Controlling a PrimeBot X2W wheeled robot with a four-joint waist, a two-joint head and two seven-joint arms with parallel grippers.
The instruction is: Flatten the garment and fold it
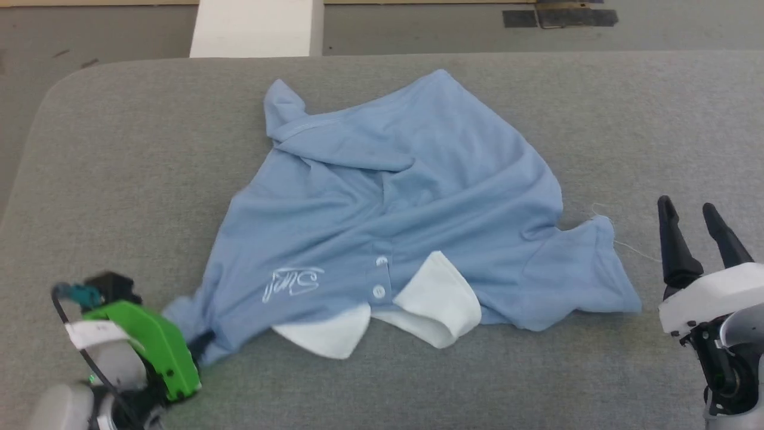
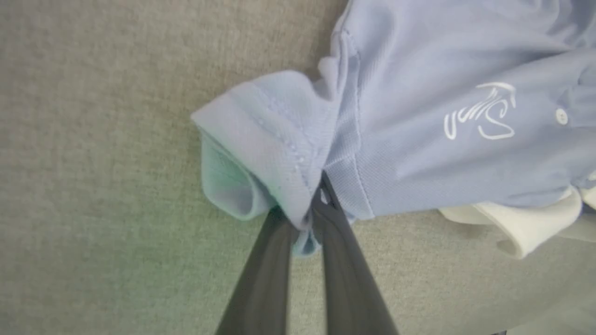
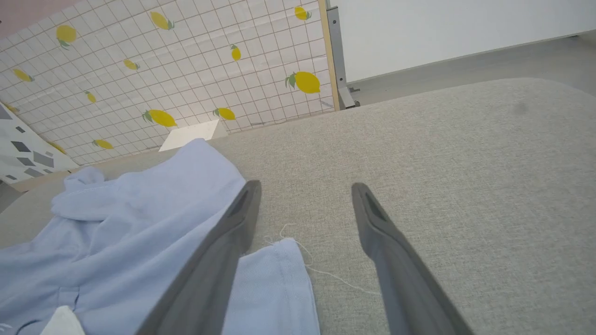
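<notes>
While the garment (image 1: pixel 394 215) lies rumpled, collar toward the robot, on the grey padded surface (image 1: pixel 119 155), flattening looks barely begun: the left gripper (image 2: pixel 309 218) is pinched on 1 sleeve cuff (image 2: pixel 260 139), the right gripper (image 1: pixel 687 207) gapes empty beside the other sleeve, and all folding is left.

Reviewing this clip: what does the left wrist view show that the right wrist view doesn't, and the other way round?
Left wrist view: the left gripper shut on a sleeve cuff of the garment, plus the white logo and a button. Right wrist view: the right gripper open beside the other sleeve, a loose thread trailing from its hem, and a lemon-patterned wall. Both: the light blue garment lying on the grey surface.
</notes>
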